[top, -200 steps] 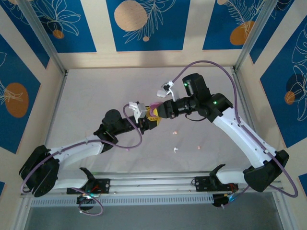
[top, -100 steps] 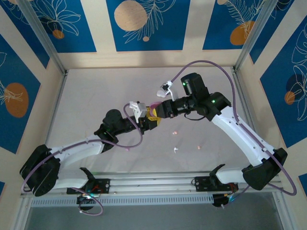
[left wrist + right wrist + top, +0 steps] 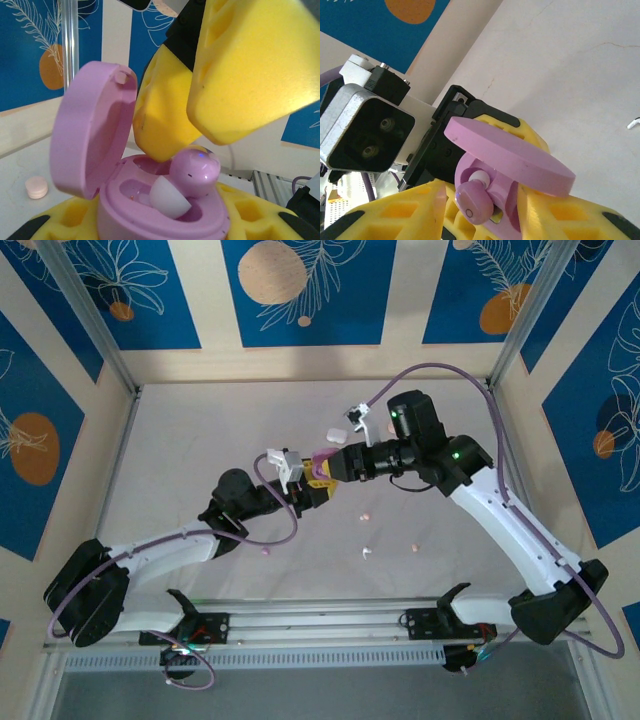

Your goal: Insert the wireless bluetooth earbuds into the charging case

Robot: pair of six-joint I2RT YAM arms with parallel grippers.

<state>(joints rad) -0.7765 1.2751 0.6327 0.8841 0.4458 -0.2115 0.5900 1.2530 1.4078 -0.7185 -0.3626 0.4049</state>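
My left gripper (image 3: 312,490) is shut on the body of a pale purple charging case (image 3: 150,220), held off the table with its lid (image 3: 95,130) swung open. A purple earbud (image 3: 194,172) with a white tip lies tilted in one well of the case (image 3: 510,165), not fully sunk. My right gripper (image 3: 333,466) hovers right over it, its yellow fingers (image 3: 250,75) spread apart. In the right wrist view the earbud (image 3: 474,207) lies between my right gripper (image 3: 480,222) jaws, beside the left one.
Loose buds lie on the white table (image 3: 200,440): a peach bud (image 3: 363,515), a white bud (image 3: 367,552), a pink bud (image 3: 413,544) and a purple bud (image 3: 265,551). A pale pebble-shaped case (image 3: 335,434) rests behind the grippers. Patterned walls ring the table.
The right gripper's jaws have spread apart off the purple earbud, which stays in the case. The right arm has barely moved. The left gripper keeps its hold.
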